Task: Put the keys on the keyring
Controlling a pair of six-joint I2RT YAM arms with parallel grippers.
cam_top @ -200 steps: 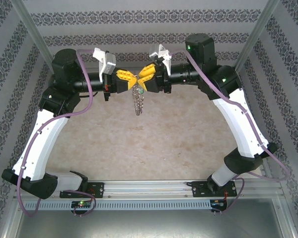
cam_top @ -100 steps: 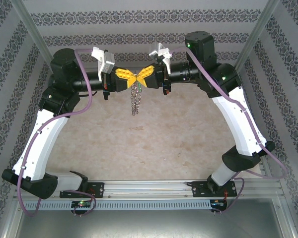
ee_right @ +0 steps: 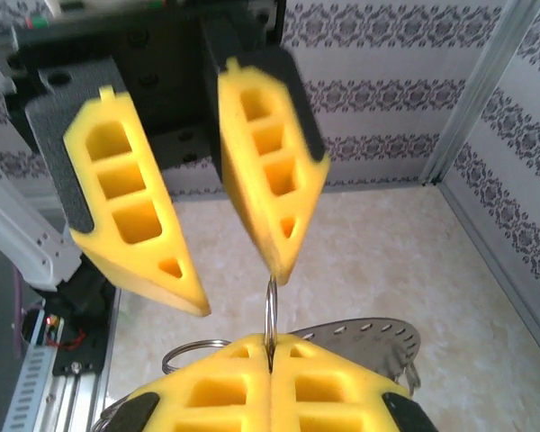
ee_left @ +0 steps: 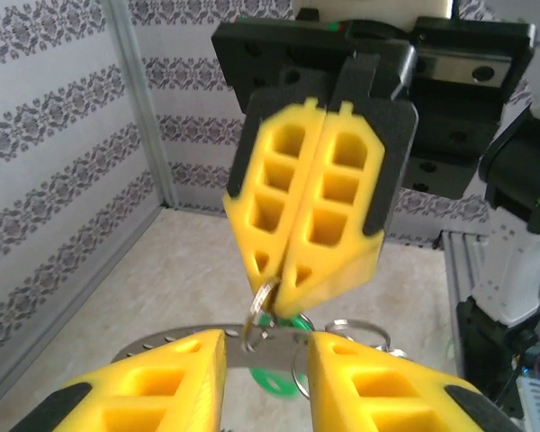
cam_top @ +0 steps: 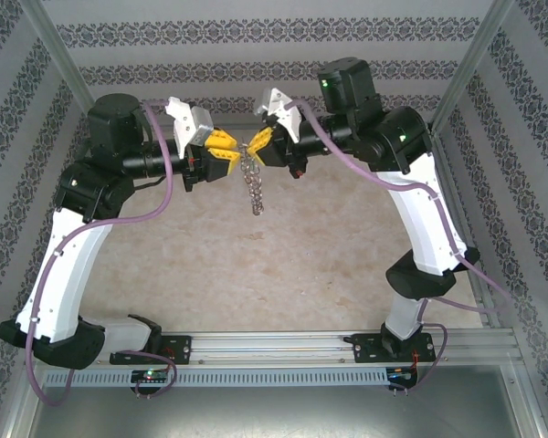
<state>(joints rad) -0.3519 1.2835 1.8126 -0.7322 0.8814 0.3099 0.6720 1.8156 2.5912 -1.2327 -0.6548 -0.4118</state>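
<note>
Top external: keyring [cam_top: 254, 182] over beige table [cam_top: 256, 274], striped wallpaper walls [cam_top: 256, 46].

I get bright, even, diffuse light in all three views, with no hard shadows on the pale speckled tabletop [cam_top: 283, 265]. The overhead picture is washed out and slightly soft, and its aluminium frame posts [cam_top: 59, 55] lean steeply toward the corners, a wide-lens look. From the left wrist, the right gripper [ee_left: 283, 297] is smeared, the edges of its yellow ribbed plastic fingers [ee_left: 333, 207] fuzzy, and my near fingers [ee_left: 153, 387] are out of focus. The right wrist view is crisper. The left gripper [ee_right: 234, 288] blurs only a little there, and the flat grey metal keyring [ee_right: 369, 337] shows a soft sheen, not glare.
</note>
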